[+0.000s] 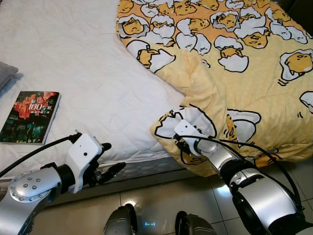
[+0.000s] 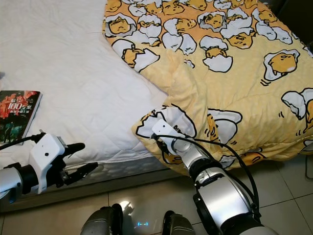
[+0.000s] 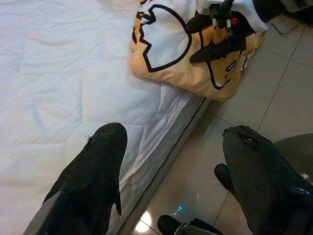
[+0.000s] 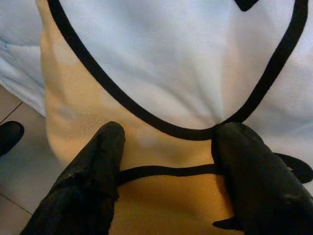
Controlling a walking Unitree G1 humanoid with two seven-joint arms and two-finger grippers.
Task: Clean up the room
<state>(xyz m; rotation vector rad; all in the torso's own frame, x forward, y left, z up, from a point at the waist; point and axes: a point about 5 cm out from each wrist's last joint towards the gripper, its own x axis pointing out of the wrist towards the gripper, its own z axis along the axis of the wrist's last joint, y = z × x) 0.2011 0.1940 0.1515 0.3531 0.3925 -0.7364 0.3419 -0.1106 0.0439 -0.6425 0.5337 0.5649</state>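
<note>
My right claw (image 4: 166,161) is pushed into the hanging corner of the quilt (image 1: 234,83), fingers spread wide with the soft yellow cloth bulging between them; both fingertips (image 4: 105,147) press the fabric, but the claw has not closed on it. That corner droops over the bed's near edge toward the tiled floor (image 1: 161,200), and the remainder of the quilt lies heaped and rumpled across the right side of the mattress (image 1: 78,63). It is a puffy, padded thing, pale orange-yellow, printed with white eggshell shapes and yellow yolk faces in thick black outlines. The mattress cover is white, with faint stitched quilting lines and a grey band along its side. My left claw (image 1: 108,161) hangs open, gripping nothing, just off the mattress edge, well apart from the quilt, its black fingers tapering to blunt tips. A book (image 1: 30,117) with a dark, glossy red-and-black cover lies flat on the bare sheet near the bed's left edge. The floor tiles are smooth beige and reflect a light.
</note>
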